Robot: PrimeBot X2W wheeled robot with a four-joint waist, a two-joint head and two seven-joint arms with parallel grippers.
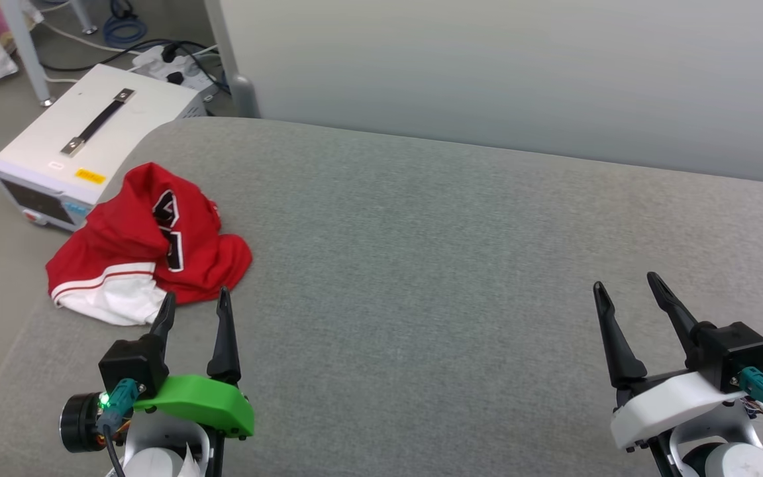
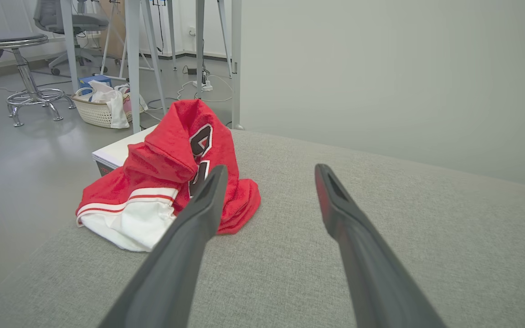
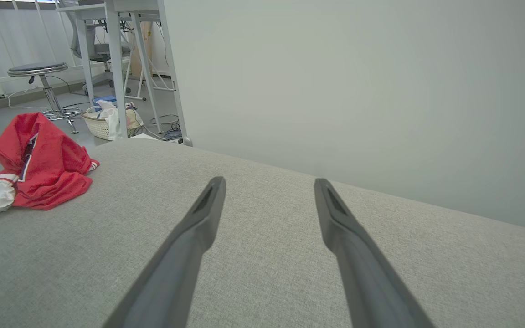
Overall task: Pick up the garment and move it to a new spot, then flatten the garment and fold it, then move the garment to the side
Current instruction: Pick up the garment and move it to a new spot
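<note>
**Jersey in a heap at the left edge, both end effectors released**

Here we are at the grey fabric-covered counter (image 1: 421, 265), and the garment (image 1: 150, 245) sits crumpled in a heap near its left rim. Red cloth is bunched up high. A white panel with red-and-white striped trim spills out at the near side, and black white-outlined numerals peek through the folds.

The left end effector (image 1: 197, 293) hangs well above the counter, short of the heap's near hem, jaws spread wide and holding nothing. From the left wrist view the garment (image 2: 171, 182) rises ahead and to the left of the left end effector (image 2: 270, 168). One dark finger crosses in front of the cloth, but does not touch it.

Over on the other side, the right end effector (image 1: 625, 281) hangs above bare grey fabric, well apart from the jersey, also released and empty. Its own camera puts the garment (image 3: 43, 168) far off to the left of the right end effector (image 3: 269, 180).

Beyond the counter's left edge a white box (image 1: 90, 132) with a black handle stands on the floor. Farther back there's a basket (image 2: 96, 111) and a stool (image 2: 16, 50).
</note>
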